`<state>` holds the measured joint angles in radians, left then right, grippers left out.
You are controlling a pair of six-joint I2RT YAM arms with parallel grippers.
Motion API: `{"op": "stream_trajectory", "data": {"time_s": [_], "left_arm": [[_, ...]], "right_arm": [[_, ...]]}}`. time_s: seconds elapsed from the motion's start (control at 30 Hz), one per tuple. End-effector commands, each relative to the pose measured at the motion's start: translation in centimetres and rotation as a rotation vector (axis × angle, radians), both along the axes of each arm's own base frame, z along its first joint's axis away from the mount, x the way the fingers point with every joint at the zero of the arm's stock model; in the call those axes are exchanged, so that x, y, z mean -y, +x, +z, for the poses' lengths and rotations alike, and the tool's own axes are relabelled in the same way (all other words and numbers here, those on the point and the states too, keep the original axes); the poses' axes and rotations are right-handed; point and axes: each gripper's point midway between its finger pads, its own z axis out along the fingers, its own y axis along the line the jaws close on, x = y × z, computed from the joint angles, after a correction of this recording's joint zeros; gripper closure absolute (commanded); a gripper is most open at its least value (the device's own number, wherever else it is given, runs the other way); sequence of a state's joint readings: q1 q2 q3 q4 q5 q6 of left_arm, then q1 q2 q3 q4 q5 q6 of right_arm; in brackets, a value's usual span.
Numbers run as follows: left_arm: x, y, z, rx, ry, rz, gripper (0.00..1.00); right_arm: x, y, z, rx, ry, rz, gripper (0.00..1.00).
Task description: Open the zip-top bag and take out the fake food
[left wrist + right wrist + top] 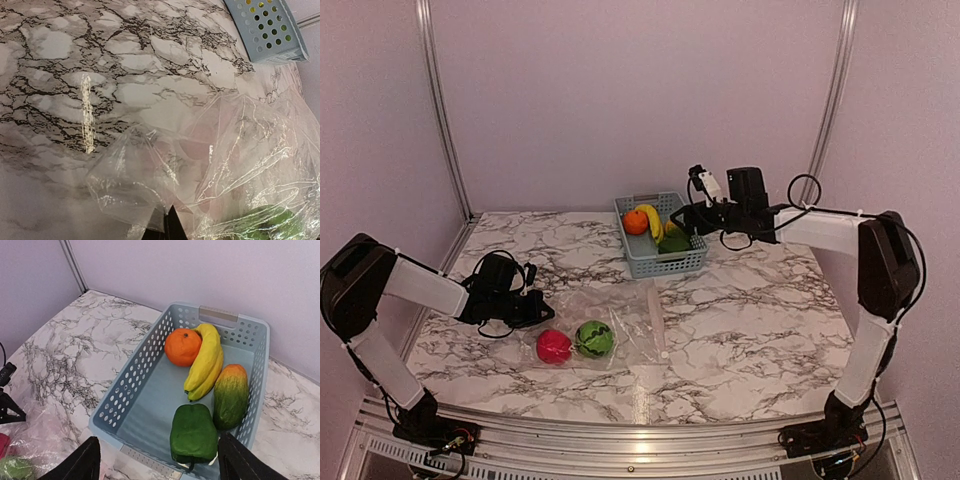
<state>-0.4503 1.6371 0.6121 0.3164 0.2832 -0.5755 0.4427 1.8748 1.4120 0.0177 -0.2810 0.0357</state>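
**Near field.** The zip-top bag lies flat at 7 o'clock on the marble-patterned tabletop. It is clear, crinkled film, with its whitish zip strip along the 3 o'clock edge. The left end effector, fingers pressed together, pinches the film at the bag's 9 o'clock edge. This is judged an anchoring hold, so that the contents can be drawn out.

Two pieces of fake food show through the plastic: a smooth pink-red round fruit and, just beside it at 3 o'clock, a green striped ball.

**Far field.** At 12 o'clock a light blue perforated basket holds four pieces:
- an orange
- a curved yellow banana
- a blocky green pepper
- an oval green-orange fruit

The right end effector hovers above the basket, fingers spread and empty. This is judged a drop-off position.
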Motion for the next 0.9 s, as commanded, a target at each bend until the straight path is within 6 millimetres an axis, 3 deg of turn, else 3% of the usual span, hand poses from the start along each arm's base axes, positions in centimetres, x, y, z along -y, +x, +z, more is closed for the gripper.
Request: {"op": "stream_trajectory", "data": {"time_s": [0.0, 0.1, 0.27, 0.43, 0.6, 0.87], "left_arm": [[-0.2, -0.2, 0.1, 0.007, 0.001, -0.01, 1.0], [-0.2, -0.2, 0.2, 0.008, -0.002, -0.011, 1.0], [-0.1, -0.1, 0.2, 0.007, -0.006, -0.011, 1.0], [0.0, -0.1, 0.0, 0.003, -0.009, -0.011, 1.0], [0.1, -0.2, 0.0, 0.001, -0.017, -0.01, 1.0], [0.2, 0.0, 0.2, 0.003, -0.029, -0.008, 1.0]], "right_arm": [[-0.9, -4.4, -0.1, -0.057, 0.078, 0.109, 0.24], [-0.7, -7.2, -1.0, -0.1, 0.104, 0.149, 0.27], [-0.1, -11.4, -4.5, -0.186, 0.102, 0.179, 0.4], [-0.7, -14.4, -8.1, -0.255, 0.08, 0.229, 0.55], [-2.8, -16.9, -10.5, -0.3, 0.071, 0.307, 0.63], [-7.3, -19.1, -13.1, -0.366, 0.095, 0.429, 0.7]]}}
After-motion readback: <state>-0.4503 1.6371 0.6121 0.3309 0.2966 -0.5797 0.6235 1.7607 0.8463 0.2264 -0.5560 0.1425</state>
